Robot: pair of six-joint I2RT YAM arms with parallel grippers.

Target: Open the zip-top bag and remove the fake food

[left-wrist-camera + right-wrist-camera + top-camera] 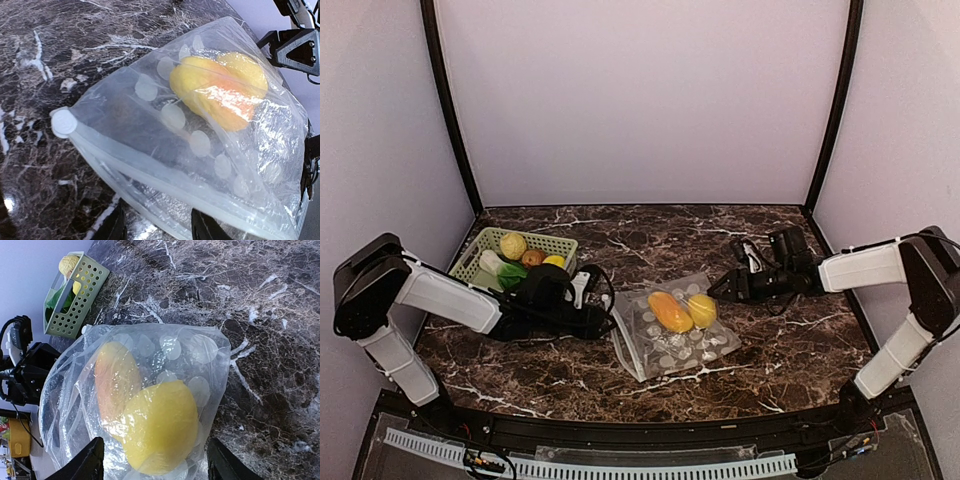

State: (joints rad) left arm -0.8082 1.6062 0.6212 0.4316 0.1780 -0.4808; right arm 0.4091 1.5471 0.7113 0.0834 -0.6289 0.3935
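The zip-top bag (665,345) lies flat mid-table, clear with pale dots. Inside it are an orange-yellow piece of fake food (670,312) and a yellow lemon (702,310). My left gripper (608,320) is partly open at the bag's left edge. In the left wrist view the whitish zip strip (150,172) and its round end (64,122) lie just ahead of the gripper (157,230). My right gripper (718,288) is open at the bag's far right corner. In the right wrist view the gripper (155,467) straddles the bagged lemon (160,425), with the orange piece (115,380) behind it.
A pale green slotted basket (535,237) stands at the back left, behind the left arm. It holds several toy foods, among them a yellow one, a green leafy one and an orange-brown one. It also shows in the right wrist view (82,290). The table is dark marble, with walls on three sides.
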